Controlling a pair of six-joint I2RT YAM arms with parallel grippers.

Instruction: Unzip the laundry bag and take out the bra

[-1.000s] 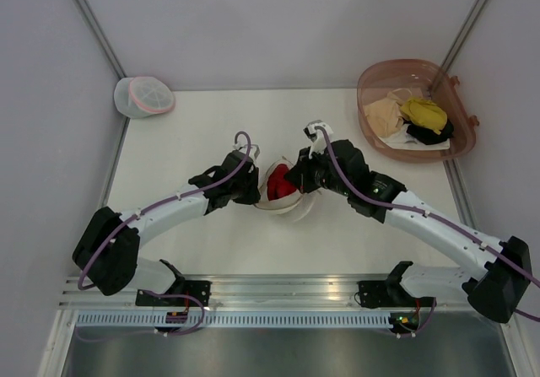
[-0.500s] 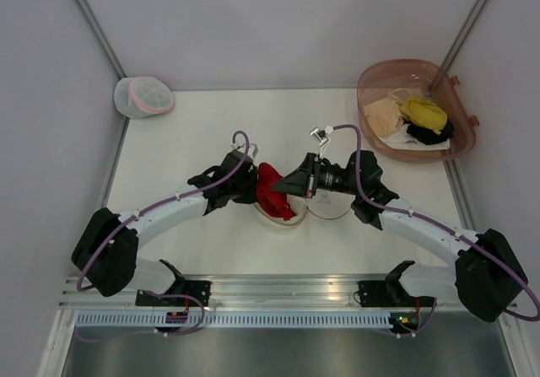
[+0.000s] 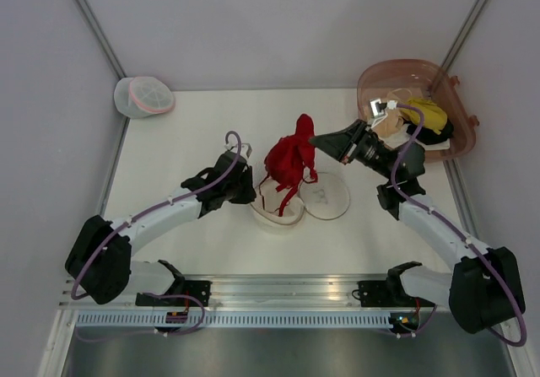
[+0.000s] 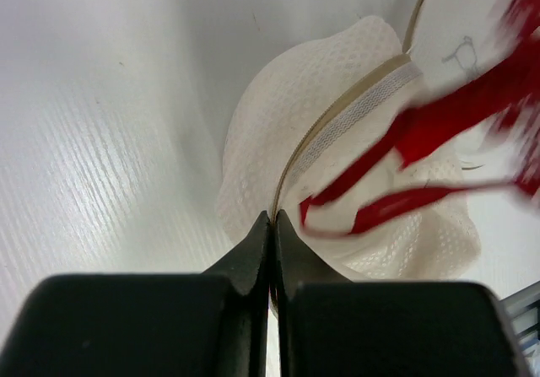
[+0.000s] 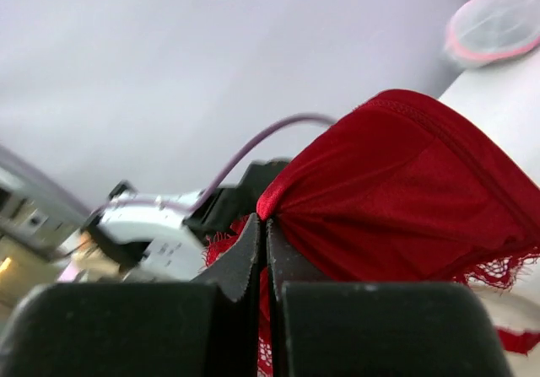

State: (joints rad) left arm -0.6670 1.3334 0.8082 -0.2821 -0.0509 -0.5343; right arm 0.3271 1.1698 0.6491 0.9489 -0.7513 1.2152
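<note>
The bra (image 3: 289, 158) is pinched at its top by the pressed-together right gripper (image 3: 314, 141) and hangs lengthwise, its straps trailing into the opened laundry bag (image 3: 278, 214) at mid-table. The bag's rim is clamped by the closed left gripper (image 3: 251, 193). Bare table (image 3: 211, 124) is seen beyond. Beige, yellow and black garments are held in the far-right basket (image 3: 396, 62).

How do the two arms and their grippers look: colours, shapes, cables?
The left arm and right arm have white links, black joints and black bases. A thin purple cable runs along each. The left gripper and right gripper are black, with two fingers tapering to narrow tips.
</note>
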